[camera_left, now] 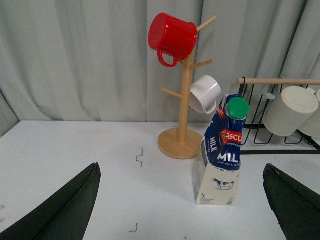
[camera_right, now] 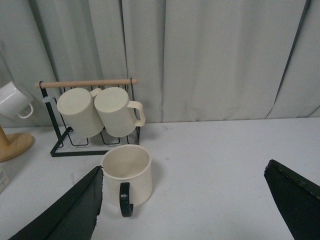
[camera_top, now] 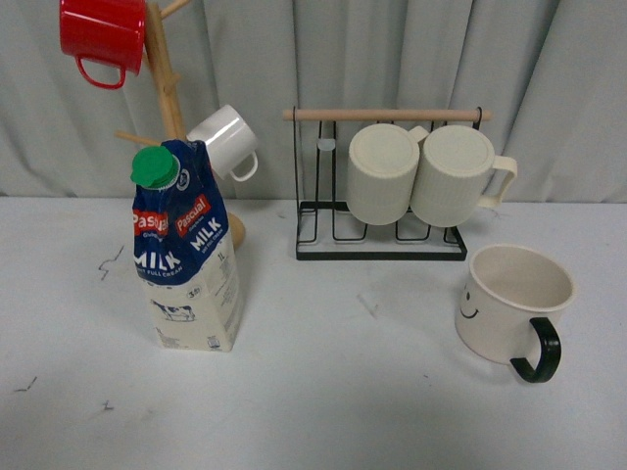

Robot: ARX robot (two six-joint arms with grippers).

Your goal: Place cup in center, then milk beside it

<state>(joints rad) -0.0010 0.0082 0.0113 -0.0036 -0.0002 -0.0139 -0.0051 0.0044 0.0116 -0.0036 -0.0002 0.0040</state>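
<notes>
The cup point(camera_top: 509, 304), a wide cream mug with a black handle and a smiley face, stands upright on the table at the right. In the right wrist view the cup point(camera_right: 127, 175) sits just ahead of my open right gripper point(camera_right: 185, 210), close to one finger, handle toward the camera. The milk point(camera_top: 188, 253), a blue and cream carton with a green cap, stands upright at the left. My open left gripper point(camera_left: 182, 205) hovers short of the milk point(camera_left: 222, 155), nothing between its fingers. Neither arm shows in the front view.
A black wire rack point(camera_top: 382, 220) with two ribbed cream mugs point(camera_top: 421, 174) stands at the back centre. Behind the milk rises a wooden mug tree point(camera_top: 167, 88) holding a red mug point(camera_top: 103, 39) and a white mug point(camera_top: 227, 142). A grey curtain closes the back.
</notes>
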